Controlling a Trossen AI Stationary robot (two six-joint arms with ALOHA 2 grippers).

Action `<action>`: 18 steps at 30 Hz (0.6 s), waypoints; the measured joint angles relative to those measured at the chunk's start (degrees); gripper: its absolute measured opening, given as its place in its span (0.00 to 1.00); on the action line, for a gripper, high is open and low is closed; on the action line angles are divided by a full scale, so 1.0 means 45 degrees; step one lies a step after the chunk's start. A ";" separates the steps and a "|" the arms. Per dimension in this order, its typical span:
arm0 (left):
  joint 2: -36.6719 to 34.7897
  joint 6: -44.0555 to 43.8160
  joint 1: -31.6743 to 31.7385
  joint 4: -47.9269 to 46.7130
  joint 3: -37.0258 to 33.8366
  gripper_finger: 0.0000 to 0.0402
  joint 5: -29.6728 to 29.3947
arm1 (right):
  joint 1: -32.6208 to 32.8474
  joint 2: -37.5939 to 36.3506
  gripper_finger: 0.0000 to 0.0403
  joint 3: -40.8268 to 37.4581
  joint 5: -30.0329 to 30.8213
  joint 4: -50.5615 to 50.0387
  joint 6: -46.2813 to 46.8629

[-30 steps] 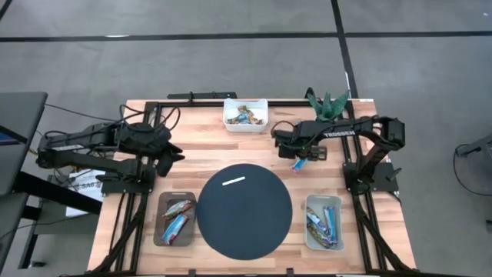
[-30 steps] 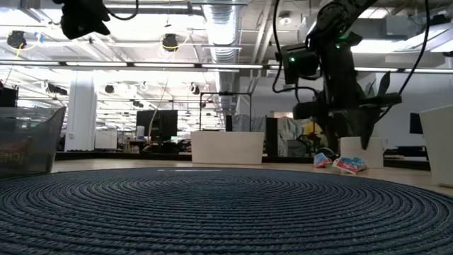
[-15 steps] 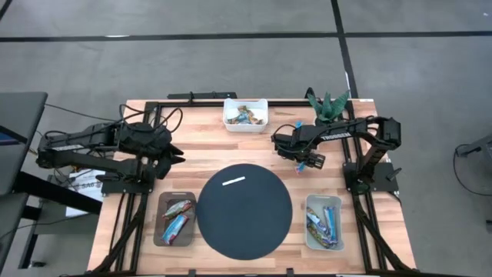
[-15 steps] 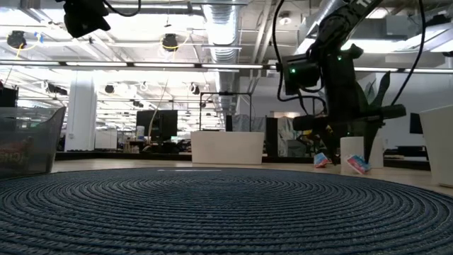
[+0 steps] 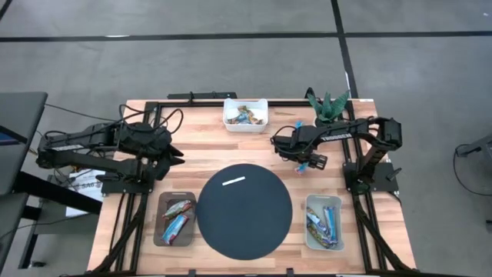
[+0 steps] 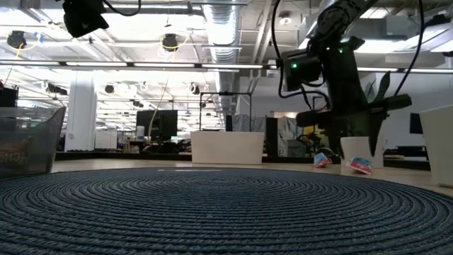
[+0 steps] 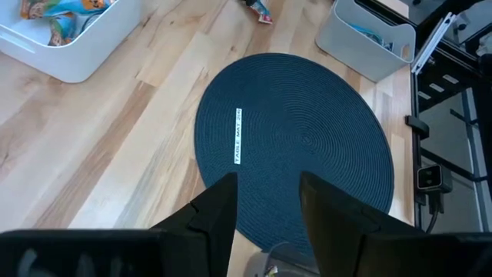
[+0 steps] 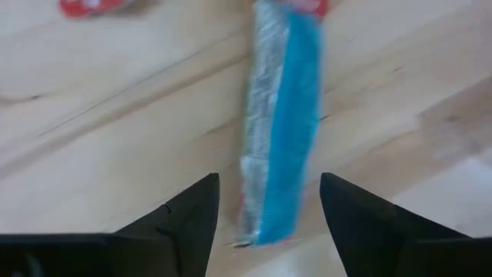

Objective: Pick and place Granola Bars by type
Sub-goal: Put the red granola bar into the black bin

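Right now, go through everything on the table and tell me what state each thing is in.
Right gripper: open, above a blue bar lying flat on the wood.
Left gripper: open, empty.
White bin: holds bars.
Grey bin: holds bars.
Right bin: holds bars.
Round mat: flat, bare except its white strip.

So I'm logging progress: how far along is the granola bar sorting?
Partly done: bars already lie in the left bin and the right bin. In hand: the right hand is open over a blue bar on the table. Left: the bars in the white bin.
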 joint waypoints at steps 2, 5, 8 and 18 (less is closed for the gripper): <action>0.0000 0.0099 0.0000 0.0000 0.0000 0.33 0.0105 | 0.0012 0.0000 0.53 0.0204 0.0265 -0.0739 -0.0007; 0.0000 0.0130 0.0000 0.0000 0.0000 0.33 0.0139 | 0.0002 0.0000 0.51 0.0343 0.0338 -0.1458 -0.0284; 0.0000 0.0131 0.0000 0.0000 0.0000 0.33 0.0135 | -0.0022 0.0000 0.50 0.0268 -0.0064 -0.1352 -0.0641; 0.0000 0.0127 0.0000 0.0000 0.0005 0.33 0.0134 | 0.0002 0.0097 0.50 -0.0647 -0.0298 0.0375 -0.0179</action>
